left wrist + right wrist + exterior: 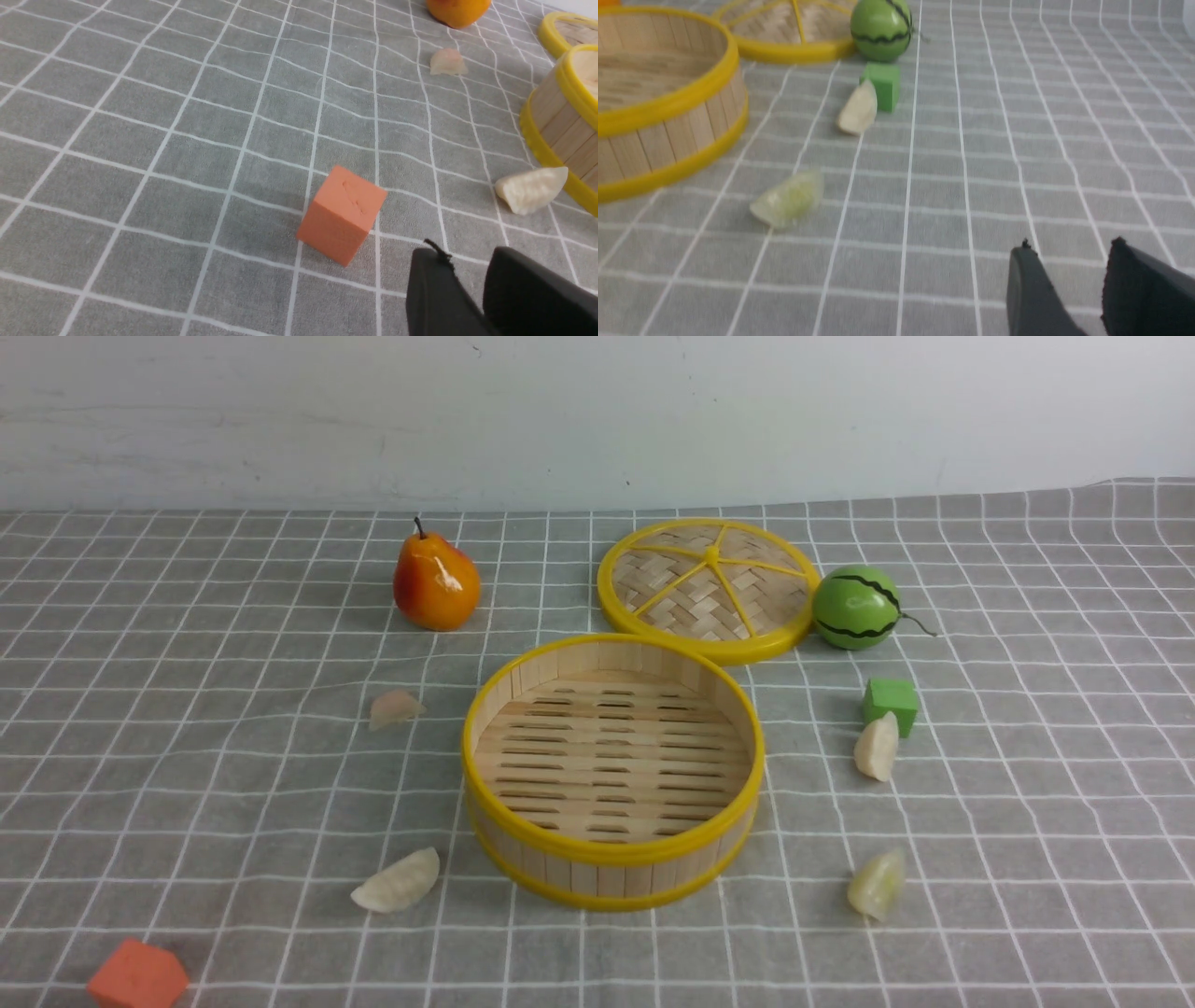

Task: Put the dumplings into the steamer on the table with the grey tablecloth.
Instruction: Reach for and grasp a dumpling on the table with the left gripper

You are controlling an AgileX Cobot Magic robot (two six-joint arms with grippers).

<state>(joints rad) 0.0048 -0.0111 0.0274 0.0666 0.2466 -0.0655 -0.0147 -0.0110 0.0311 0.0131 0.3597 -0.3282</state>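
Note:
The steamer stands upright and empty in the middle of the grey tablecloth. Four dumplings lie on the cloth around it: far left, near left, far right and near right. Neither gripper shows in the front view. My left gripper is open and empty above the cloth, short of the near left dumpling and the steamer's wall. My right gripper is open and empty, off to the side of the near right dumpling.
The woven lid lies flat behind the steamer. A pear stands at the back left, a toy watermelon beside the lid. A green cube touches the far right dumpling. An orange block sits near my left gripper.

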